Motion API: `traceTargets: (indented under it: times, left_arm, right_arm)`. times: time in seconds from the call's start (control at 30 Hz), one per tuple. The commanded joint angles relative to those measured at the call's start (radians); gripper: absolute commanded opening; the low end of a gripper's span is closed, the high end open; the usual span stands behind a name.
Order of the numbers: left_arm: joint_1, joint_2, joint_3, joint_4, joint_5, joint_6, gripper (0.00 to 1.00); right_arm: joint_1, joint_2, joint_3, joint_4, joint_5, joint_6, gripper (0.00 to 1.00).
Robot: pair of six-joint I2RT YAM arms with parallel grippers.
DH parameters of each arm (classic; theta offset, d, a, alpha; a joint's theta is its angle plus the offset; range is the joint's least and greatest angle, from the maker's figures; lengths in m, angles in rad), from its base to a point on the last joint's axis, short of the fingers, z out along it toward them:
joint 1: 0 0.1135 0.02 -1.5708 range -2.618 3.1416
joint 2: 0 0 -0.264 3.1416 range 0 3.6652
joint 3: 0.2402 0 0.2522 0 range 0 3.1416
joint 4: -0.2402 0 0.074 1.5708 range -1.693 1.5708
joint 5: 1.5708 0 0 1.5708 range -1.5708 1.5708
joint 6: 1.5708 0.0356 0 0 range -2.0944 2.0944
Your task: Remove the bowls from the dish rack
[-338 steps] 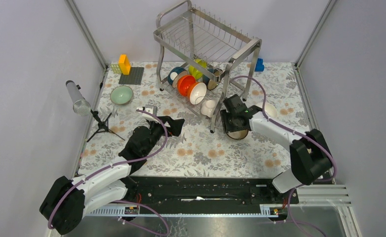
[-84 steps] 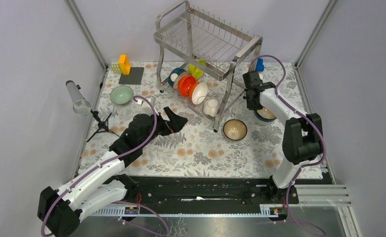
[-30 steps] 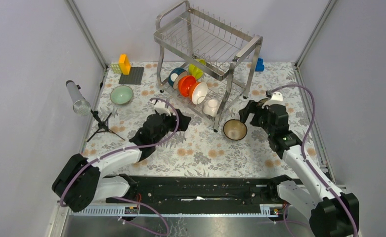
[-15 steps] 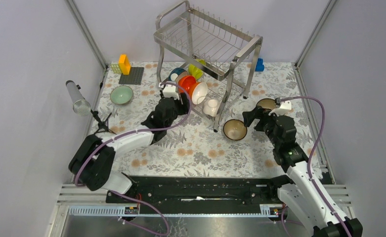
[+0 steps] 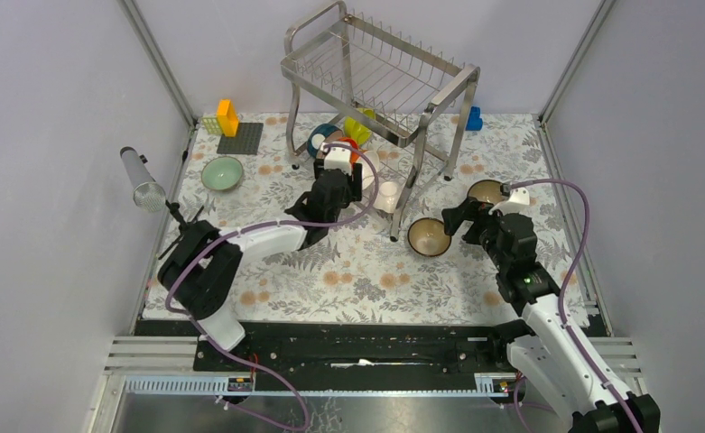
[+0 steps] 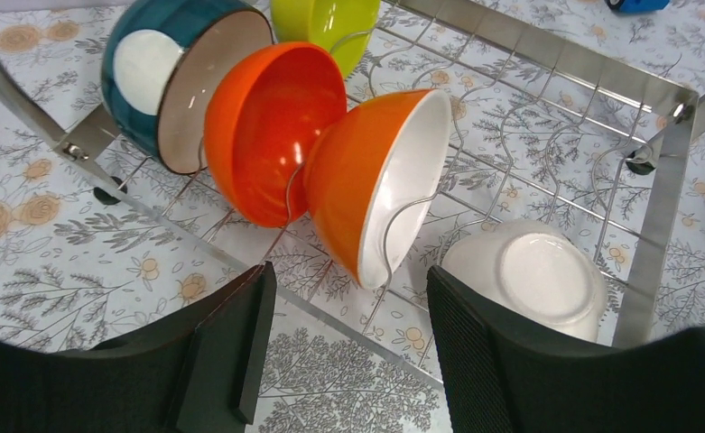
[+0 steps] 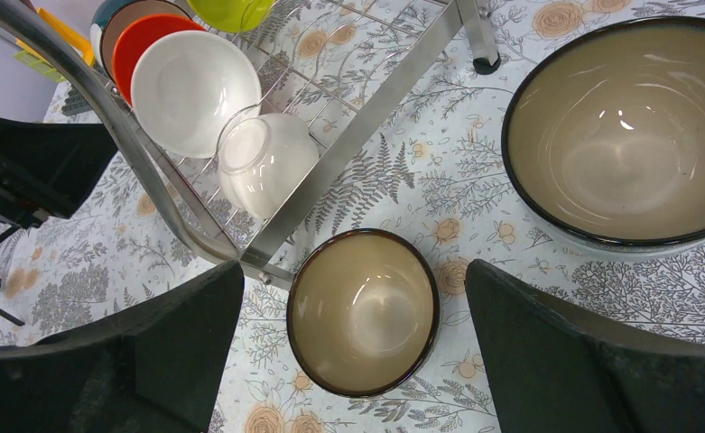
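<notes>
- Top view: the dish rack (image 5: 448,90) stands at the far middle of the table (image 5: 366,280). Its upper shelf is bare and its lower shelf carries a row of bowls.
- Three bowls are off the rack: a pale green bowl (image 5: 222,173) at far left, a small brown bowl (image 5: 429,237) by the rack's near leg, and a larger brown bowl (image 5: 486,191) to its right.
- The left gripper (image 5: 347,176) is at the lower shelf. The right gripper (image 5: 461,216) hovers near the two brown bowls.
- Left wrist view: the left gripper (image 6: 348,275) has its jaws apart and holds nothing.
- Straight ahead, an orange bowl (image 6: 375,180) stands on edge in the wires, against an orange-red bowl (image 6: 272,126). A blue bowl (image 6: 163,77) and a yellow-green bowl (image 6: 326,23) stand beyond. A white bowl (image 6: 529,275) lies upturned at the right.
- Right wrist view: the right gripper (image 7: 353,271) is spread wide and empty above the small brown bowl (image 7: 364,311), which sits upright on the table.
- Assessment: the step in hand appears to be the left arm's approach to the orange bowl. The next move calls for one finger on each side of its rim, then a lift clear of the wires without dragging its neighbour.
</notes>
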Motion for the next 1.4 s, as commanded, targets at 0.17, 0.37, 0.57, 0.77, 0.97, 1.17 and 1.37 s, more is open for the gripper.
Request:
traceTargets:
  times: [0.17, 0.37, 0.57, 0.77, 0.97, 1.17, 1.37]
  left_arm:
    - [-0.015, 0.123, 0.101, 0.122, -0.084, 0.043, 0.67]
    - [-0.032, 0.242, 0.200, 0.126, -0.197, 0.125, 0.65]
    - [-0.078, 0.355, 0.285, 0.183, -0.474, 0.265, 0.57]
    - [-0.154, 0.541, 0.371, 0.654, -0.777, 0.809, 0.43]
    - [-0.182, 0.791, 0.568, 1.189, -0.885, 1.421, 0.32]
    - [-0.182, 0.775, 0.553, 1.184, -0.904, 1.355, 0.36]
    - [-0.173, 0.754, 0.532, 1.179, -0.914, 1.332, 0.43]
  right_arm:
    - [0.001, -0.014, -0.008, 0.051, 0.003, 0.018, 1.00]
    - [0.002, -0.018, -0.014, 0.054, 0.007, 0.018, 1.00]
    - [0.002, -0.024, -0.018, 0.054, 0.020, 0.019, 1.00]
    - [0.002, -0.023, -0.023, 0.056, 0.025, 0.019, 1.00]
    - [0.002, -0.022, -0.024, 0.059, 0.025, 0.020, 1.00]
    - [0.002, -0.020, -0.027, 0.063, 0.016, 0.019, 1.00]
    - [0.002, -0.022, -0.028, 0.069, 0.006, 0.018, 1.00]
